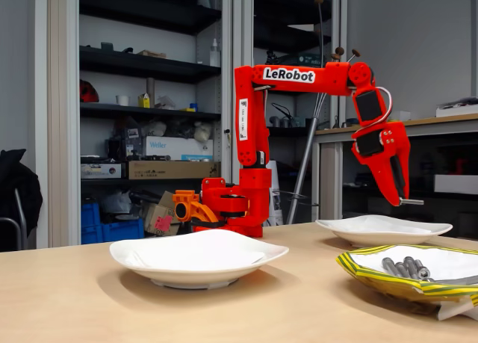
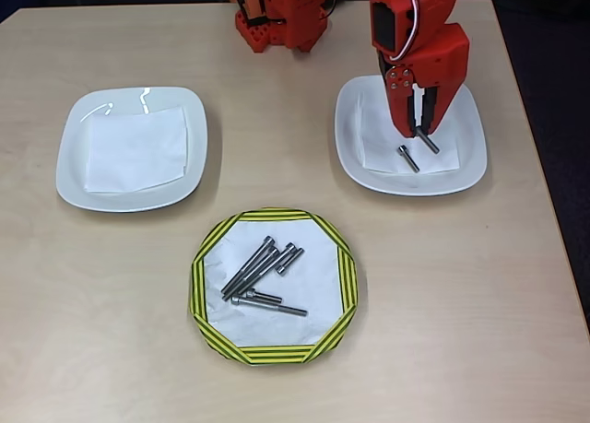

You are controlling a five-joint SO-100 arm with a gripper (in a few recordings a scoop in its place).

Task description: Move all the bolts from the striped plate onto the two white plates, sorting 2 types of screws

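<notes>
A: Item one, the pincer [image 2: 425,134]. We find it hanging above the right-hand white plate [image 2: 470,161] in the overhead view, jaws narrow and pinched on a short bolt [image 2: 429,142]. In the fixed view that bolt [image 1: 411,202] sticks out sideways from the tip, clear of the plate below.

B: Item two, directly under the pincer?

A: One short bolt [image 2: 407,158] lying on the paper square in that plate, just beside and below the held one. We count it as delivered.

B: Item three, the source.

A: The striped plate [image 2: 206,257], well apart from the pincer, down and to the left in the overhead view. We log a cluster of bolts [image 2: 262,264] on its paper lining: several long slim ones lying side by side at a slant, at least one shorter piece at their upper end, and more lying below them. We cannot give an exact count where they overlap.

B: Item four?

A: The other white plate [image 2: 74,137], far to the left of the pincer, carrying a paper square and no bolts.

B: Step in hand, then?

A: We judge it as the drop-off of a short bolt onto the right plate. The next move calls for lowering a little and parting the jaws so the piece lands on the paper, clear of its neighbour, then swinging back to the striped plate.
</notes>
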